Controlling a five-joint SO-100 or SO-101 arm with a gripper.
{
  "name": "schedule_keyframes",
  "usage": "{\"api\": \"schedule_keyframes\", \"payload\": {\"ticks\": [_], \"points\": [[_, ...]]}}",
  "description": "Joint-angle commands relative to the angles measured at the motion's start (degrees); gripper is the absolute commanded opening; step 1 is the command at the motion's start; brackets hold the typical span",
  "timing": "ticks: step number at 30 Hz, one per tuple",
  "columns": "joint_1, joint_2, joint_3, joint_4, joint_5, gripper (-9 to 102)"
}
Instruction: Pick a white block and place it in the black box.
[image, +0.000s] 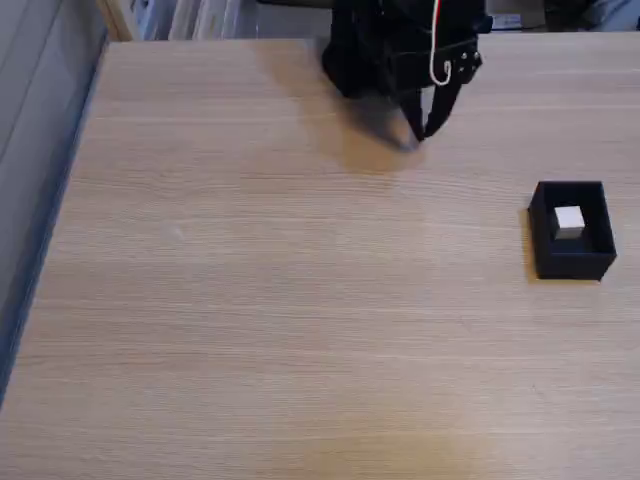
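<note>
Your gripper (420, 128) sat at the top of the fixed view, black on black, fingers coming down to one dark point just above the table (280, 300). The jaws were closed; they met there. Nothing was visibly between them. The arm's upper part was cut off by the top edge, and a red and a white wire ran down its side.

Your block (569, 222) was inside the box (572, 262), roughly centred on its floor, well apart from the gripper. The box stood near the right edge of the view, open-topped, its near wall hiding part of its floor. The block was all it held.

The table was light wood grain. Past its left edge you had a grey strip with a blue line, too blurred to identify. Behind the far edge was pale clutter, out of focus.
</note>
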Motion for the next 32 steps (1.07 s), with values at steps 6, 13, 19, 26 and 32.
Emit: {"api": "schedule_keyframes", "payload": {"ticks": [6,13,19,26,32], "points": [[12.2,16.4,19.2,-3.9,-10.6,0],[15.2,23.4,21.6,-2.3,-10.2,0],[19.5,28.0,21.6,0.0,-9.8,0],[20.1,28.0,21.6,0.0,-9.8,3],[20.1,28.0,21.6,0.0,-9.8,5]]}}
